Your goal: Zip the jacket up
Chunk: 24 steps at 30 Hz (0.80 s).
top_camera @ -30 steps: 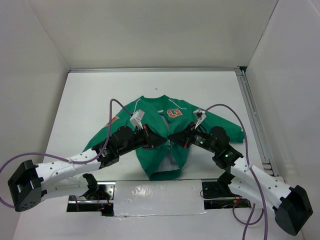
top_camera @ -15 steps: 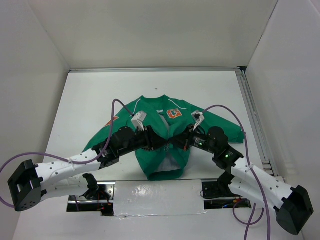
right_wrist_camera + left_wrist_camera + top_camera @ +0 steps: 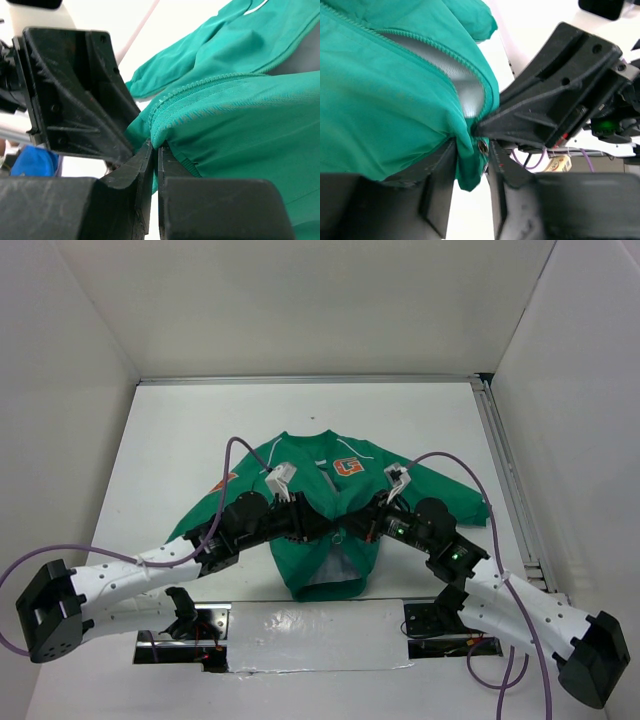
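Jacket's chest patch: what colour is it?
It's an orange square fabric chest patch, clearest in the top view.

The jacket (image 3: 305,562) is green, with white lining (image 3: 338,562), an orange "G" patch (image 3: 348,466) and an orange sleeve patch (image 3: 224,481). The desk (image 3: 180,430) is white; the cables (image 3: 235,445) purple.

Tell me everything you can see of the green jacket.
The jacket is small, green woven-looking fabric with long sleeves spread out, lying front-up on the white table, collar away from the arms. An orange G patch sits on the chest, another orange patch on one sleeve. The front is unzipped low down, showing white lining. The right gripper pinches one zipper edge; the left gripper has its jaws parted around a fold of the front edge.
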Tool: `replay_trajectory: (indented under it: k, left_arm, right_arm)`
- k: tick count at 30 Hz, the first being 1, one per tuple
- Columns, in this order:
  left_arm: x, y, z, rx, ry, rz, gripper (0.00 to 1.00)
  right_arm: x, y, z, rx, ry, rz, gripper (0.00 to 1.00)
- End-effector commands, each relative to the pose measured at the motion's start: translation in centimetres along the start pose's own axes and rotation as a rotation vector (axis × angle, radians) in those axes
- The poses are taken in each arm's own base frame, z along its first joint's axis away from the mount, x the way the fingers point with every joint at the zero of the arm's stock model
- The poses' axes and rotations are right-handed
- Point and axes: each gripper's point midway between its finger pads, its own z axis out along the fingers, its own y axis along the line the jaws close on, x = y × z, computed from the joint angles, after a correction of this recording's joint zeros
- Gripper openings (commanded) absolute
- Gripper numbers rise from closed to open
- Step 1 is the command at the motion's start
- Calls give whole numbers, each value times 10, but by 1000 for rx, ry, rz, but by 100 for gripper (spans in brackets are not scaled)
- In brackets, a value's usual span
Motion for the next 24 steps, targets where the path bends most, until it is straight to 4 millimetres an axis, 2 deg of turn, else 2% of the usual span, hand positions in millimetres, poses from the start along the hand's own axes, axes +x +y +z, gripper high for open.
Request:
replay_trajectory:
  k: [1, 7, 10, 12, 17, 21, 24]
  left_arm:
    - [-14, -36, -11, 147, -27, 7, 45]
    - [-12, -39, -14, 175, -13, 24, 49]
    - [-10, -39, -11, 176, -1, 32, 36]
    - [-9, -38, -9, 178, 6, 42, 35]
    - [-9, -35, -2, 147, 23, 42, 44]
    - [-8, -33, 3, 129, 39, 48, 46]
    - [-7, -33, 3, 129, 46, 44, 28]
  right_arm:
    - [-20, 7, -2, 1, -80, -10, 0]
    - [-21, 16, 0, -39, -80, 2, 0]
    - [-23, 18, 0, -48, -86, 4, 0]
    - [-26, 19, 0, -53, -96, 1, 0]
    - [-28, 24, -2, -71, -103, 8, 0]
    - [-27, 24, -2, -70, -101, 18, 0]
    - [-27, 22, -3, -63, -109, 26, 0]
